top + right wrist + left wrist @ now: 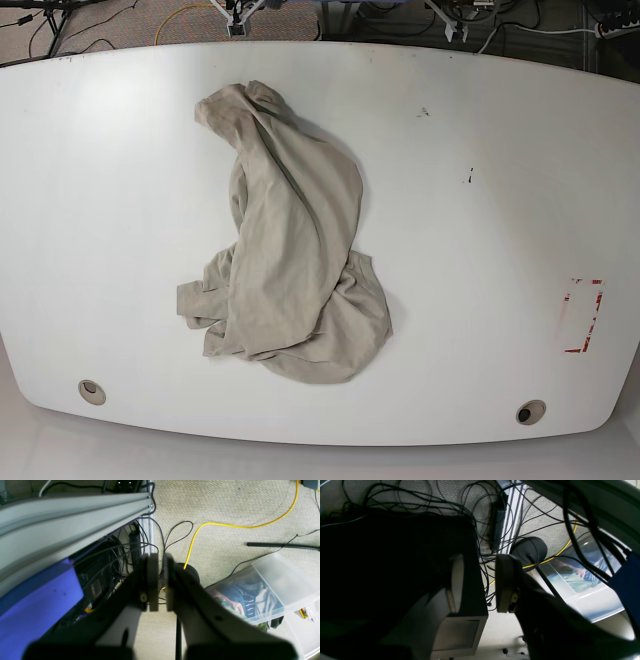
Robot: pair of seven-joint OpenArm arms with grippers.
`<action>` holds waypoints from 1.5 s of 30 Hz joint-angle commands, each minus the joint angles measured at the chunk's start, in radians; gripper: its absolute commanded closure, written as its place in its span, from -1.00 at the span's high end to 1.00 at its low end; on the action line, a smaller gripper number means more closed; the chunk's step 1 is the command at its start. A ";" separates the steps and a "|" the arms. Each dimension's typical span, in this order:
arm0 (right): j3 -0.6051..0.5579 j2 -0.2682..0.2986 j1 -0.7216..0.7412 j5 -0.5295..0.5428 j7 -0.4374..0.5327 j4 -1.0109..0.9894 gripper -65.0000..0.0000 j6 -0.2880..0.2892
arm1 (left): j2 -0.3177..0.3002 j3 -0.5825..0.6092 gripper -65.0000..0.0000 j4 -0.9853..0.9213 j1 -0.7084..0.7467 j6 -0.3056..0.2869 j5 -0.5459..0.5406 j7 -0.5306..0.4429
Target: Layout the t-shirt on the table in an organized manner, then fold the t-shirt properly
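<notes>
The beige t-shirt (290,250) lies crumpled in a long heap on the white table (480,250), running from the far left-centre toward the near edge, with folds bunched at its near end. Only the tips of both grippers show at the top edge of the base view. In the left wrist view my left gripper (480,583) hangs off the table over the floor, its pads apart with nothing between them. My right gripper (160,582) also points at the carpet beside the table frame, its pads nearly together and holding nothing.
Two round grey grommets (91,391) (530,411) sit near the table's front edge, and a red tape mark (583,315) at the right. Below are cables, a yellow cord (240,526), an aluminium frame (75,505) and a clear plastic bin of clothes (265,590).
</notes>
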 commanded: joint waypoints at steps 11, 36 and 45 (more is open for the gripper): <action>0.003 0.005 -0.013 0.000 0.009 0.012 -0.89 -0.003 | 0.001 0.001 -0.39 0.064 0.016 0.000 0.019 0.008; 0.001 -0.003 0.002 -0.006 0.017 0.005 -0.89 0.001 | 0.005 -0.004 -0.39 0.167 0.078 0.002 0.002 0.001; 0.001 -0.002 0.000 -0.006 0.017 0.008 -0.89 0.001 | 0.005 -0.004 -0.39 0.167 0.080 0.002 0.002 0.001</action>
